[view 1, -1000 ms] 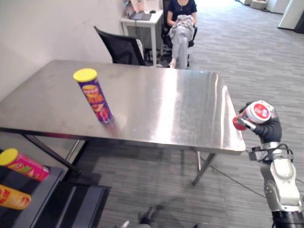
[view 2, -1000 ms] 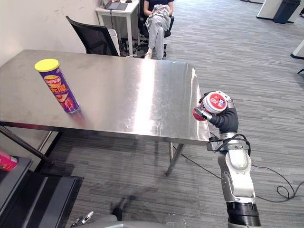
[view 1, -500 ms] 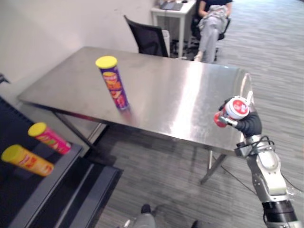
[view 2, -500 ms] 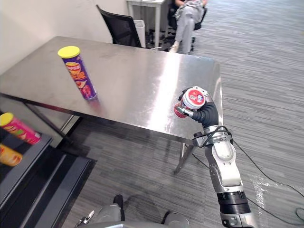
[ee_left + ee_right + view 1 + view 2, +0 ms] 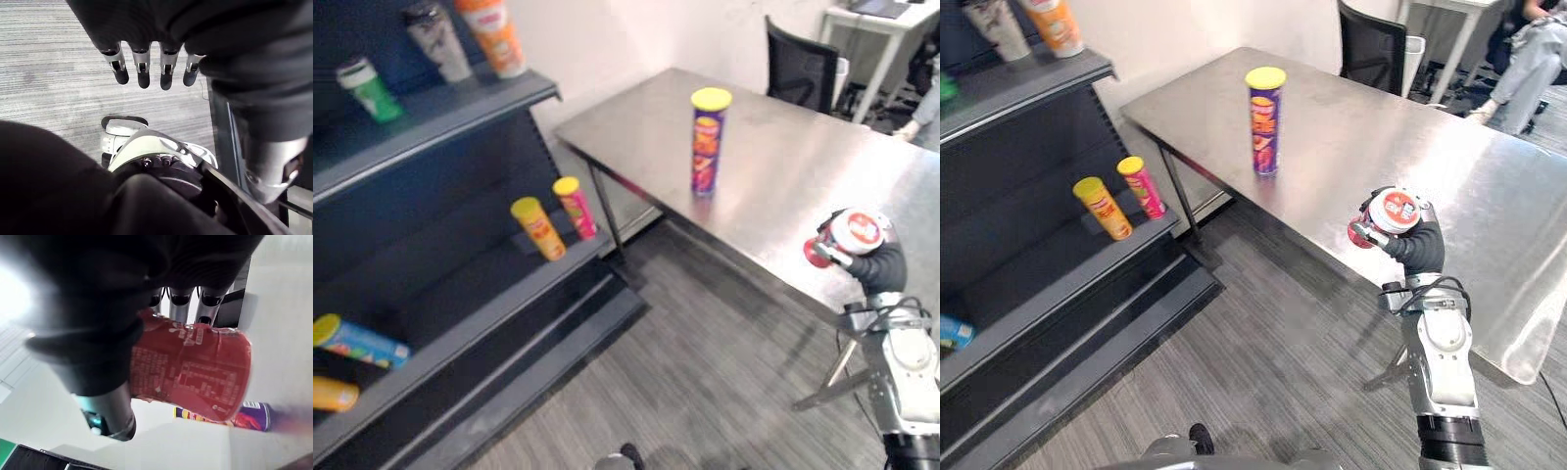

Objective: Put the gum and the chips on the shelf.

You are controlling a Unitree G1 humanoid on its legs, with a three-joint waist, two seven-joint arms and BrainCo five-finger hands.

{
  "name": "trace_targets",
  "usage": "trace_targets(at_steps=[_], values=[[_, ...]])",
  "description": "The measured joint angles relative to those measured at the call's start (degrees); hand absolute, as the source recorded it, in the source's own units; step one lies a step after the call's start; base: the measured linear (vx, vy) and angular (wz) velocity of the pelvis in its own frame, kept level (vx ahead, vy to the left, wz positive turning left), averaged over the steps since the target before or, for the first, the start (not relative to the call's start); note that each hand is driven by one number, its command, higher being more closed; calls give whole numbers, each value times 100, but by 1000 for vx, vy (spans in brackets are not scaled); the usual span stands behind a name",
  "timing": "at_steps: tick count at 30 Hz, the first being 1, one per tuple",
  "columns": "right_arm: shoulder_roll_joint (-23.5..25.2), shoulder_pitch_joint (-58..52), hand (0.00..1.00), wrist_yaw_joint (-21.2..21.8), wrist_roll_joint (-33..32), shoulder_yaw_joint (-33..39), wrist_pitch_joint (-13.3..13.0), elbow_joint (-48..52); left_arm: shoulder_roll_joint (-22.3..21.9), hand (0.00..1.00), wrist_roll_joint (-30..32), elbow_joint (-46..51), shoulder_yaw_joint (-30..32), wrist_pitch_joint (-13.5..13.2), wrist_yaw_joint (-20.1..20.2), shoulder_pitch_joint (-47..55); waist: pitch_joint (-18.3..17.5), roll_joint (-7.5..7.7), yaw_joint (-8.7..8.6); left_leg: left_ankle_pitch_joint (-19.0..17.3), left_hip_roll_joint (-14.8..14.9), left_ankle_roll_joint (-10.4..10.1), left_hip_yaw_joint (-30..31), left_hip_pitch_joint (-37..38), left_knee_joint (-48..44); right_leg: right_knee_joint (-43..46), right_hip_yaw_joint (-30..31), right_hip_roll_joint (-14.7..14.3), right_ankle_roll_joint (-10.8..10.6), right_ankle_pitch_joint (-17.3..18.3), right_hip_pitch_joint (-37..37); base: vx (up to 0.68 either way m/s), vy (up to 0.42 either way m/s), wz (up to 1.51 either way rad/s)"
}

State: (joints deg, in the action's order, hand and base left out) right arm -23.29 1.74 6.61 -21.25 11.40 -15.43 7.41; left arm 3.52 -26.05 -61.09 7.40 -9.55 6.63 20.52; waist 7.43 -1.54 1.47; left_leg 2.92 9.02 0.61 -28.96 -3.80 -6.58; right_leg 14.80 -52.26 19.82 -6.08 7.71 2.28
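My right hand is shut on the gum, a red tub with a white lid, held in the air just off the steel table's near edge. The tub's red label shows between thumb and fingers in the right wrist view. The chips, a purple can with a yellow lid, stand upright on the table, well to the left of that hand and apart from it. The dark shelf stands at the left. My left hand hangs over the floor with straight fingers, holding nothing.
On the shelf's middle board stand a yellow can and a pink can; a green can and an orange one stand on the upper board. A black chair is behind the table, and a seated person at the far right.
The camera has swung left, so the shelf now takes up the left side and the table sits at the right. My right hand still holds the gum at about the same height.
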Motion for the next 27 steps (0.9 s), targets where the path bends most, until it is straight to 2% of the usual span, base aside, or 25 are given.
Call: trace_targets(at_steps=[2,5,8,11,16,20,25,27], values=[[13,-24,100,-22,1,0,0,0,19,0,39,0,-46,-31,-22,-2,-7,-6,-28,-148,-57,-164,-7,21,268,58,-86,13,-38,-62,-29,-74,209,27],[205,-57,100,-30,7,-1,-1,-4,183,0,47,11,-140,-24,-92,-1,-48,170,-23,-198,-299,-129,-61,105,571,298,-49,266,-1,-150,-177,-55,214,9],[216,-104,100,-37,29,0,-13,-6,255,0,32,88,-278,-18,-137,-5,-80,201,-56,-211,-526,-92,-95,152,850,324,-10,415,-3,-263,-218,-91,163,1],[216,-124,100,-110,68,-3,-29,-7,309,0,29,226,-332,12,-150,-3,-75,208,-61,-120,-629,-96,-215,210,1165,171,32,379,70,-393,-274,-50,106,-1],[340,-122,100,-132,133,-38,-91,-11,397,0,-42,308,-367,5,-180,-29,18,333,-92,-47,-631,-73,-194,167,1243,-4,158,240,105,-415,-303,21,15,10],[399,-80,100,-154,332,-72,-140,-18,409,0,-173,366,-364,6,-173,-44,40,365,25,15,-619,-73,-84,109,1243,-54,185,162,122,-425,-311,89,-36,8],[401,219,100,-127,342,-91,-137,-175,406,0,-305,514,-338,0,-135,-48,95,402,39,126,-671,48,194,107,1211,199,270,232,179,-391,-259,128,-36,35],[403,395,100,-90,349,-304,-138,-190,383,0,-314,539,-260,1,-131,-50,149,423,76,141,-662,67,328,105,1203,357,270,295,177,-392,-217,132,-52,36]])
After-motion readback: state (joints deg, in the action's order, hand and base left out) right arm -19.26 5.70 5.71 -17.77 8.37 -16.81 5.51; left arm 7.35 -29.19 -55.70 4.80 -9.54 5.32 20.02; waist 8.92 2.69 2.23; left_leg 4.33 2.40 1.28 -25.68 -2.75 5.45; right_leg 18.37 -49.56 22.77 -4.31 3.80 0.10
